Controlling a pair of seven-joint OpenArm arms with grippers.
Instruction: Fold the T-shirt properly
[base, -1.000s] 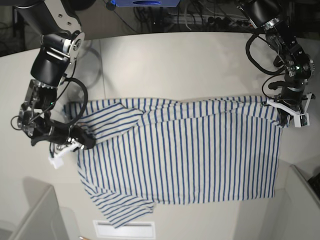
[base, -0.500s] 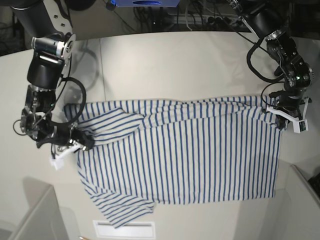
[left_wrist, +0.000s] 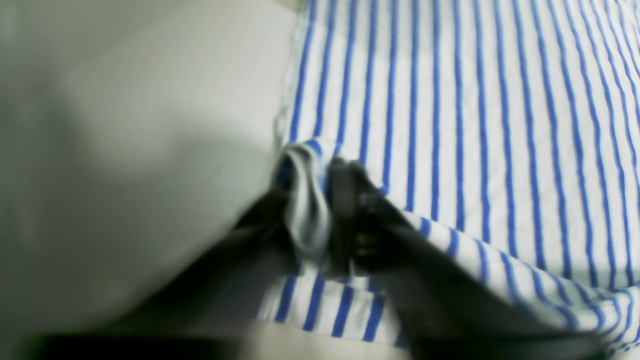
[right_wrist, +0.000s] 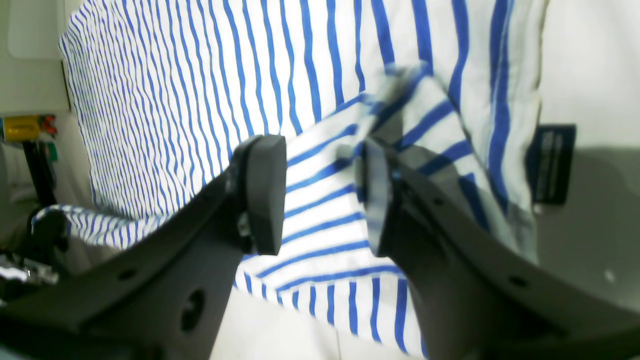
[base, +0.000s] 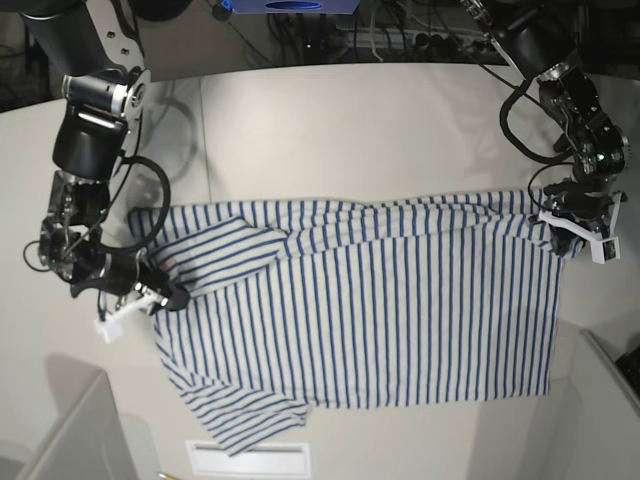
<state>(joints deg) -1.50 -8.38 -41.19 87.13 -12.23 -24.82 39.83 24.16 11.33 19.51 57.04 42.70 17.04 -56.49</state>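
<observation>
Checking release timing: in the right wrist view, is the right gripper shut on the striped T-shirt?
No: the right gripper stands open above the white blue-striped cotton T-shirt.

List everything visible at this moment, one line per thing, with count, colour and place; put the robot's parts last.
T-shirt: one, white with thin blue stripes, spread across the table's middle, top edge partly folded over.
Neck tag: one, dark, at the shirt's edge in the right wrist view.
Table: one, off-white, under everything.
White slotted plate: one, at the table's near edge.
Cables: several, dark, behind the table.
Left pincer: one, black, at the shirt's corner, a bunch of cloth between its fingers.
Right pincer: one, black, fingers apart over the shirt's sleeve end.
</observation>
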